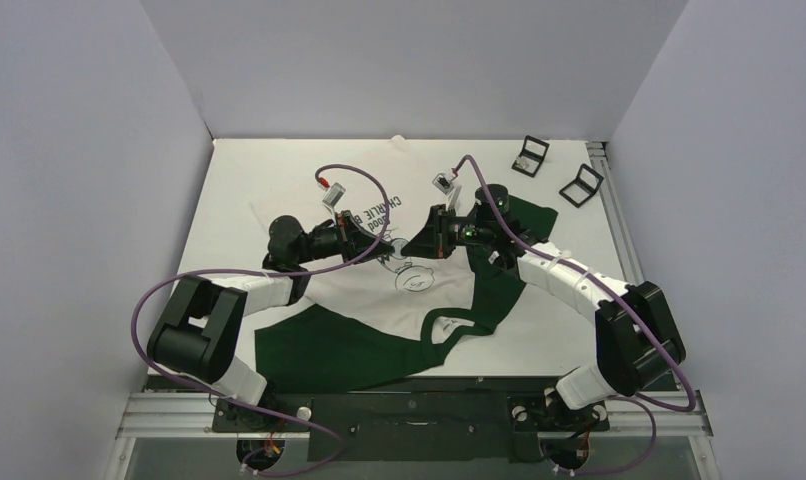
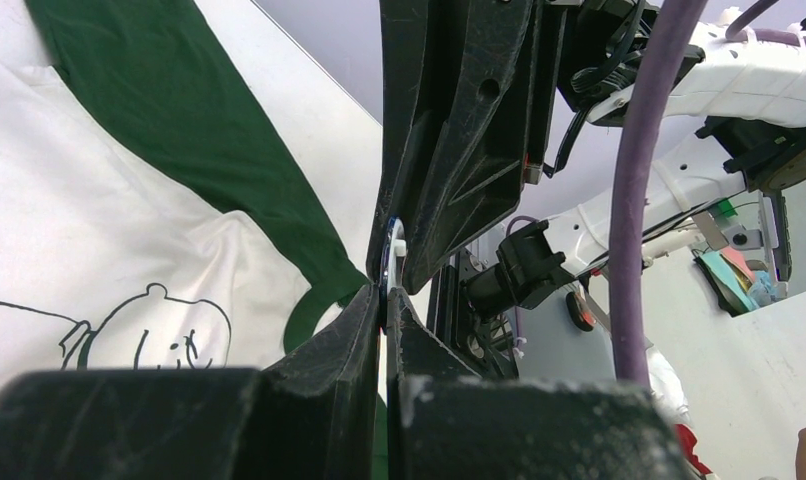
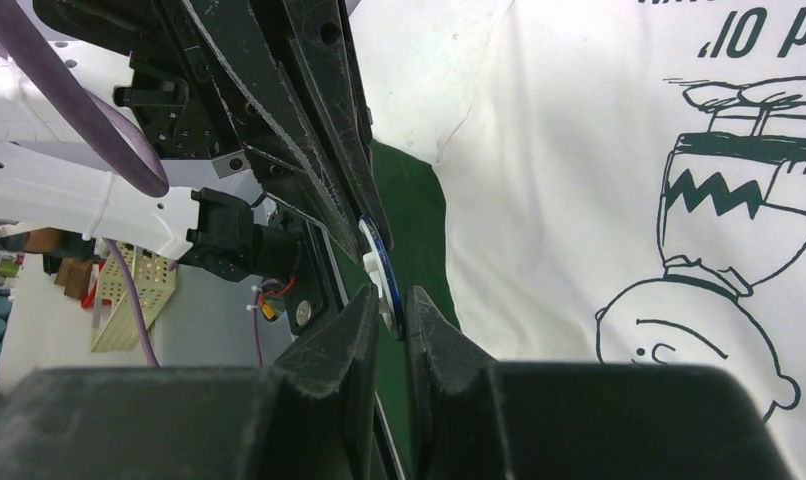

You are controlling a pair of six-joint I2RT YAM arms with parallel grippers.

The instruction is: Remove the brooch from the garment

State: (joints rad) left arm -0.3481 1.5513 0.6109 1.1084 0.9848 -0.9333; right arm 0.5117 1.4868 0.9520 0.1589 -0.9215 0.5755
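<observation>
The right gripper point(image 3: 391, 302) pinches the lower edge of the brooch point(image 3: 378, 262) — a small white disc with a blue rim — and the left gripper point(image 3: 369, 228) clamps its top. Behind lies the garment point(image 3: 559, 150), white with a cartoon print, dark green just beside the brooch.

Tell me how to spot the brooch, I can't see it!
Find the big white T-shirt with green sleeves. Over its middle, the left claw and right claw meet tip to tip. The brooch is the small thin disc pinched between them, its blue rim bright against the black claws.
</observation>
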